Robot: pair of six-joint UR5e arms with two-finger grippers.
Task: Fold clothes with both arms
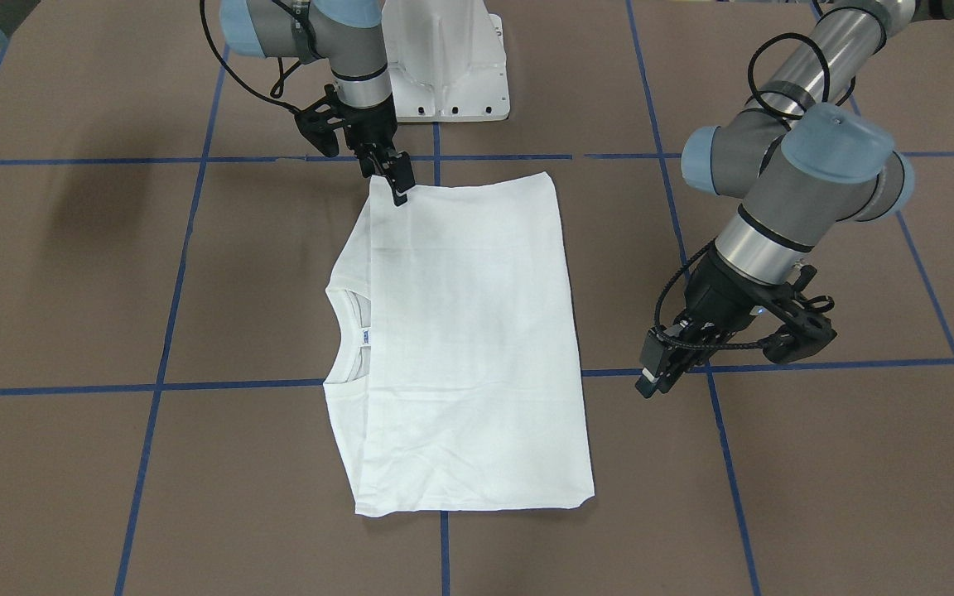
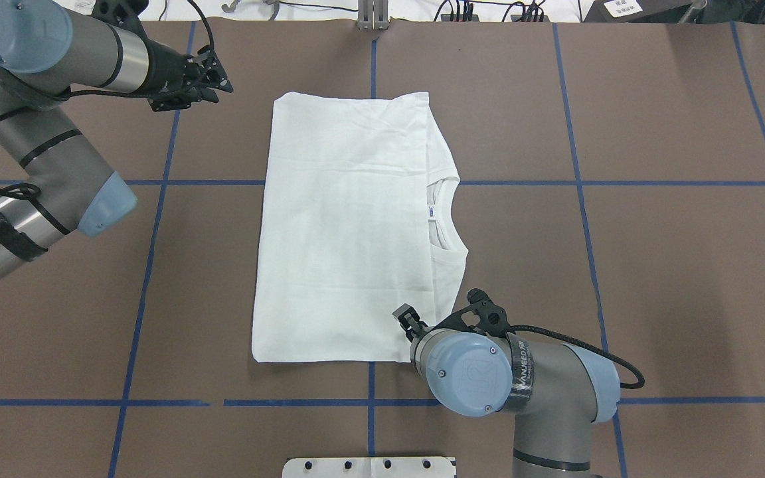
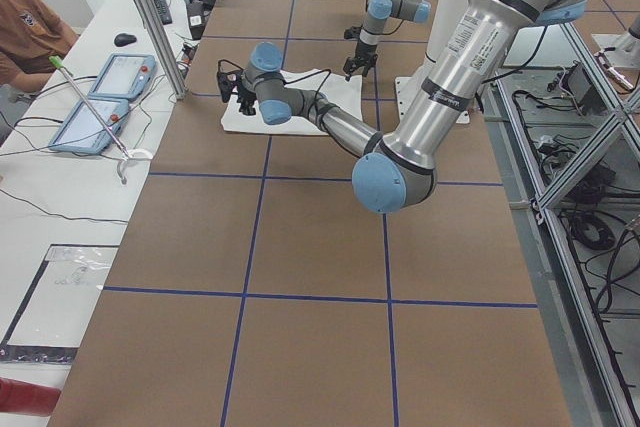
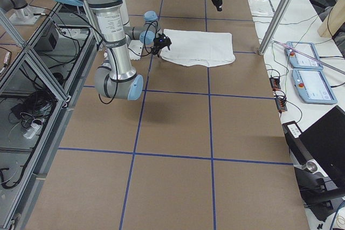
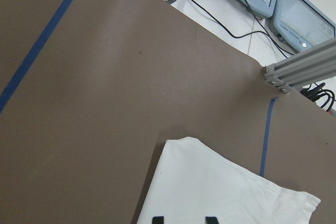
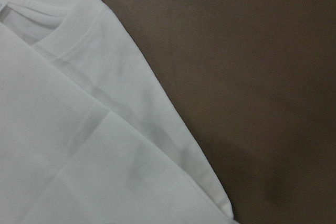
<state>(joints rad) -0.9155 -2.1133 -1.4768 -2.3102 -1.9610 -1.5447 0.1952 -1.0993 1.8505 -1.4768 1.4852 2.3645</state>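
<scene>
Likely grasp-for-fold step. White T-shirt flat on table, shoulder corner under right hand, open, not gripping; left hand spread, hem corner just ahead. Should pinch all layers, lift evenly.

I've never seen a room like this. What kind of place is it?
Probably a robot lab, not a house. The left arm and right arm stand by a T-shirt on a table gridded with blue tape, and control tablets lie on a side bench.
</scene>
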